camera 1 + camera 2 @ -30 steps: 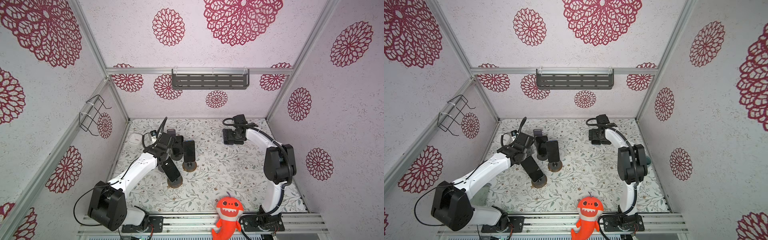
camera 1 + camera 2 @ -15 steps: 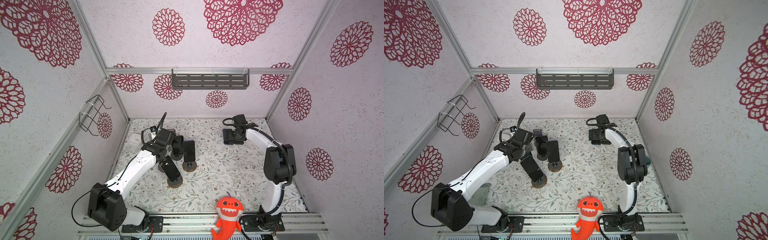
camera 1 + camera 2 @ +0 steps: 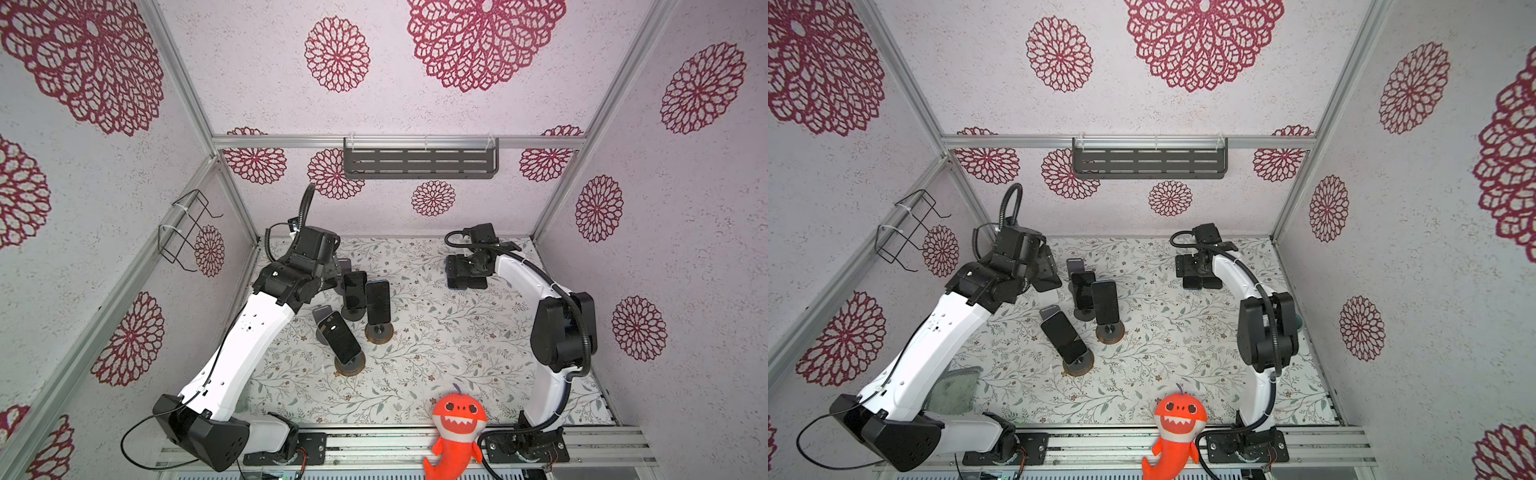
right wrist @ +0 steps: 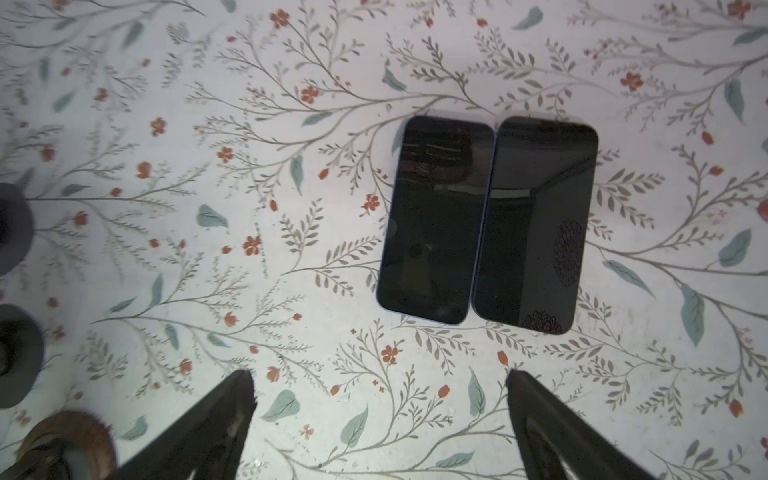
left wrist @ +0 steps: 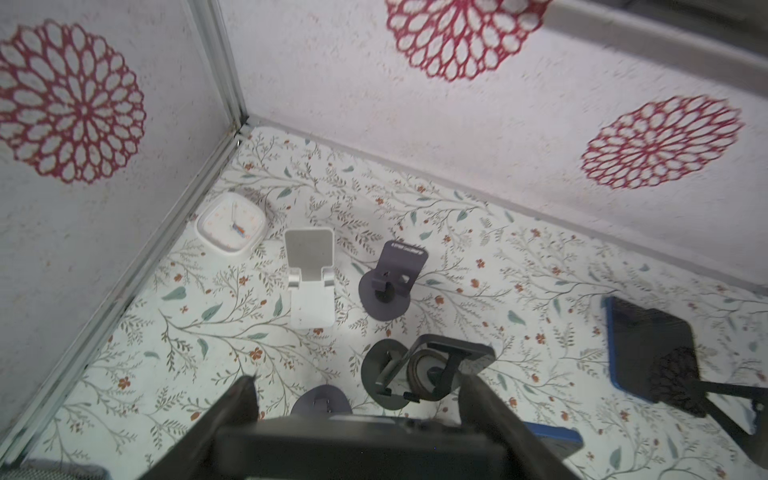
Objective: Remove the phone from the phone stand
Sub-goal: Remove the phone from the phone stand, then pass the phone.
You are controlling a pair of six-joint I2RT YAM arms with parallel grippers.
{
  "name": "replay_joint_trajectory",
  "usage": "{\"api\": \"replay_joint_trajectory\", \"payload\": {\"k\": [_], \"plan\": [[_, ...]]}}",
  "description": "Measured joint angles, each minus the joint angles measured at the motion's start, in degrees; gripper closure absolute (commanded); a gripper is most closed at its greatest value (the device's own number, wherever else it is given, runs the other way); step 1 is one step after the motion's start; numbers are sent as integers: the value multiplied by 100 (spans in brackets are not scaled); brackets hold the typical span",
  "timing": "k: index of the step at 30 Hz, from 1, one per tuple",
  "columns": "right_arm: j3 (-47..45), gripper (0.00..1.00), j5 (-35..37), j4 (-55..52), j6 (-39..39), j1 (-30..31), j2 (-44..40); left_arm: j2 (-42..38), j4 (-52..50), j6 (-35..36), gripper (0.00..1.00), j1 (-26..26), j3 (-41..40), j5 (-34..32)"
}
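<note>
One phone [image 3: 1047,276] is off its stand and in the left hand [image 5: 359,382], pinched across its width. The jaws are fairly wide around it. In the left wrist view it shows only as a dark slab, edge-on, between the two fingers [image 5: 241,409]. In both top views it hangs over the back-left part of the desk [image 3: 436,353], beside the cluster of stands.

Three stands are empty: a white phone stand [image 5: 309,274] and, just beside it, a purple phone stand [image 5: 395,270] on a round base, and another purple one nearer the front. The held phone's lower end looks close over the white one in a top view, but it is well clear of it. A white square clock [image 5: 230,226] sits in the corner behind the white stand.

Three more phones are on stands near the desk middle. An upright one [image 3: 354,289] is on a dark base and a second upright one [image 3: 378,301] is on a wooden disc. A third [image 3: 340,338] is tilted well back on another wooden disc, nearest the front.

The right hand [image 4: 381,376] is spread wide and grips nothing. It hovers at the back-right over two flat phones [image 4: 436,220] lying screen-up side by side on the desk, long edges touching.

An orange shark plush [image 3: 455,428] sits on the front rail.
</note>
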Motion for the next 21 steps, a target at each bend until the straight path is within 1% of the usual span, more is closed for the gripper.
{"api": "replay_joint_trajectory", "payload": {"k": [4, 8, 10, 12, 15, 17, 21], "plan": [[33, 4, -601, 79, -229, 2, -616, 7, -205, 234, 32, 0, 651, 323], [-11, 5, -1495, 374, -472, 120, -1370, 107, -214, 350, 32, 2, 1126, 999], [-59, 6, -1799, 549, -632, 337, -1722, 258, -181, 367, 33, 4, 1294, 1390], [-59, 10, -2068, 758, -802, 774, -2022, 492, -140, 369, 33, 28, 1443, 1838], [-59, 19, -2426, 1054, -940, 1397, -2216, 933, -138, 372, 33, 42, 1674, 2400], [-39, 21, -2516, 1180, -951, 1692, -2205, 1169, -138, 367, 33, 52, 1757, 2675], [72, 24, -2492, 1252, -938, 1982, -1897, 1480, -127, 345, 34, 79, 1812, 3069]]}}
